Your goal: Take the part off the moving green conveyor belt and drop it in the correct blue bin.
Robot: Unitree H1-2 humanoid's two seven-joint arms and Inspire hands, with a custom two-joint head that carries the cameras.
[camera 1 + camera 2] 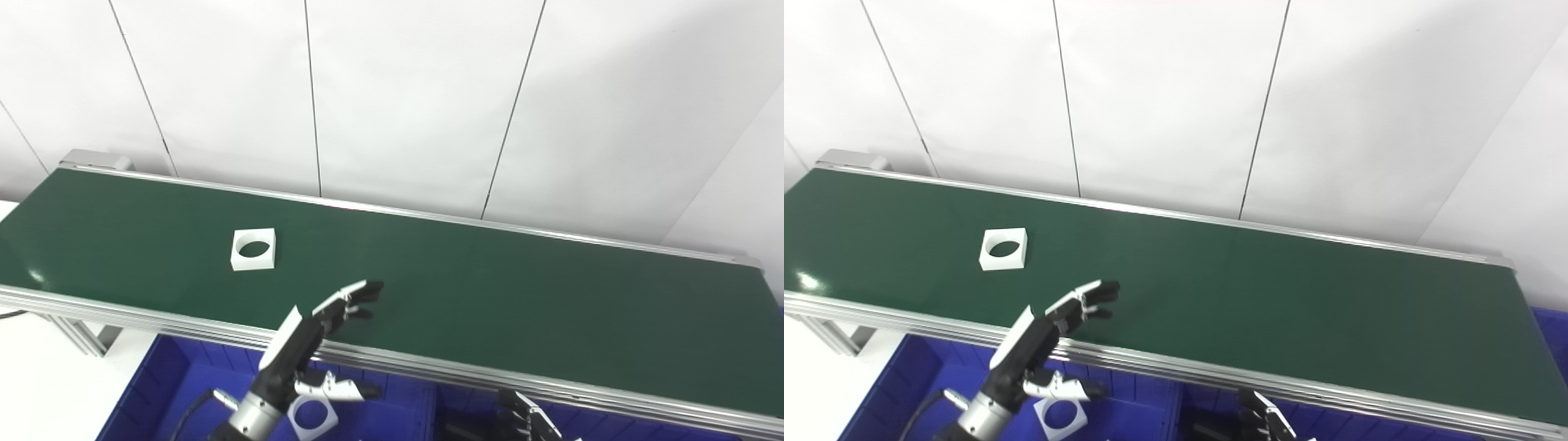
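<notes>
While the white square part [253, 249] rides the green conveyor belt [490, 294] at centre-left, the left hand [327, 318] waits open below-right of it; better to close from above as it arrives. At lower right, the right hand [530, 416] shows too little to tell.

The wide dark green conveyor belt [490, 288] lies bare around the white square plastic part with a round hole [253, 248]; only the silver aluminium side rail [429, 367] separates it from the blue plastic bin [159, 380].
</notes>
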